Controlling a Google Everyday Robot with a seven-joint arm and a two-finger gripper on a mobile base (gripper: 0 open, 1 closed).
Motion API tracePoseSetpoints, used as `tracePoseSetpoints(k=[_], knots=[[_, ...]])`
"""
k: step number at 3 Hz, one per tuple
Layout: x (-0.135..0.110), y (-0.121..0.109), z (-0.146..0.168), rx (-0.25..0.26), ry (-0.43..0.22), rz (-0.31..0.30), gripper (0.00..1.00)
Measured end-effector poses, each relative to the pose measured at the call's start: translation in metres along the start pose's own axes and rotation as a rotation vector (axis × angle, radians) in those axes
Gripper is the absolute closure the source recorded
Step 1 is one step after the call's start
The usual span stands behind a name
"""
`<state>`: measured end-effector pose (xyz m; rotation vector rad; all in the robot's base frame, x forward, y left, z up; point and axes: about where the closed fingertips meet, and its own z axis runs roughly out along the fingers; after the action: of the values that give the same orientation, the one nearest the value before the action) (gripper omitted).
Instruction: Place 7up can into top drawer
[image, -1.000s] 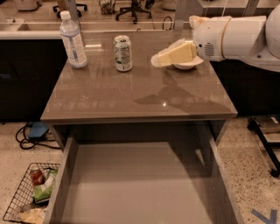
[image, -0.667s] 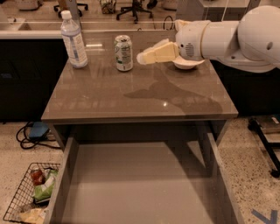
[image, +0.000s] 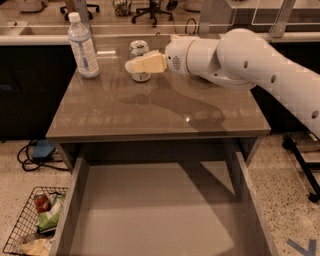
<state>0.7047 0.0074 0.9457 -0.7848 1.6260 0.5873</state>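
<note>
7up can (image: 139, 48) upright near back of desk (image: 150, 112), just right of water bottle (image: 83, 47). Tool (image: 131, 65) reaches in from the right across the can's middle; gripping or loose, cannot tell. Top drawer (image: 150, 210) stands open below desk front.

You see the 7up can (image: 138, 49) upright near the back of the worktop (image: 150, 117). Your gripper (image: 132, 65) sits across the can's front, reaching in from its right and hiding its middle. A water bottle (image: 83, 47) stands left of the can. The top drawer (image: 150, 215) lies open below and forward of the can.
</note>
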Motion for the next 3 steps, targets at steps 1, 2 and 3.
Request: tracePoseSetpoints(k=[1,2,3], knots=[[0.009,0.001,0.026,0.009,-0.023,0.026,0.0],[0.016,-0.009,0.048,0.025,-0.054,0.019,0.0],[0.022,-0.026,0.066,0.038,-0.079,-0.003,0.0]])
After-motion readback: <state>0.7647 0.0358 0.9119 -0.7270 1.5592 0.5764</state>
